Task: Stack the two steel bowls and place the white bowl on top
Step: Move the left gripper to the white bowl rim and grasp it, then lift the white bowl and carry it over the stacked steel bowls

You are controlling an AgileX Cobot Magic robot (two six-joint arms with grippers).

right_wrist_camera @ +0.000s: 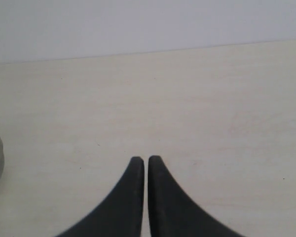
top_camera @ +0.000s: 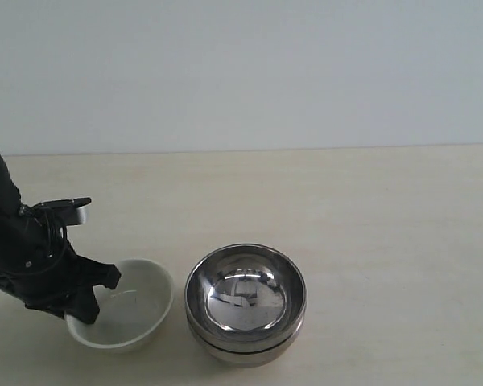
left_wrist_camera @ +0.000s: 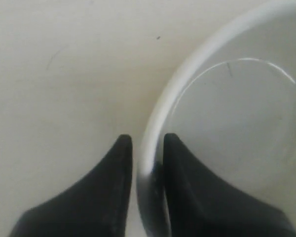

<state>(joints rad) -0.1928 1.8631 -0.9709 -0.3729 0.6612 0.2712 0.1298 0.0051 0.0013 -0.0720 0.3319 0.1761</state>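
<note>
My left arm (top_camera: pixel 48 277) covers the white bowl's (top_camera: pixel 141 304) left rim; the upper steel bowl (top_camera: pixel 245 293) hides all but the lower steel bowl's (top_camera: pixel 245 356) outer wall.

The left arm (top_camera: pixel 34 253) has a matte black, angular housing with small pale screw heads, thin black cables looped at the wrist and a light grey cylindrical fitting. The left fingers (left_wrist_camera: pixel 111 187) and right fingers (right_wrist_camera: pixel 129 200) are matte black, broad-based, tapering in a curve to blunt tips.

Exterior overhead-oblique; left wrist close; share white bowl (top_camera: pixel 141 314)
</note>
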